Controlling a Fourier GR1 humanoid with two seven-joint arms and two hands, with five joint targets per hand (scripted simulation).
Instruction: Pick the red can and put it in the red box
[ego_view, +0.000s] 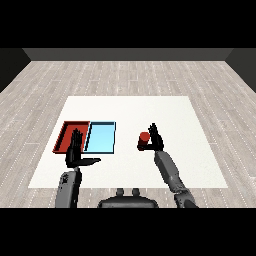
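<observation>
The red can (144, 140) stands upright on the table (130, 107), right of the blue tray (101, 138), touching the right hand (154, 140), whose straight fingers lie against its side; stiff, light, probably smooth, best wrapped mid-body.

White table (130, 107): red tray (65, 131), light blue tray (101, 138).

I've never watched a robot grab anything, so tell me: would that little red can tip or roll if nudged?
The red can stands upright on the white table, so a low push would probably slide it and a high one tip it. Being round, it would likely roll once on its side. The right hand is right beside it.
</observation>
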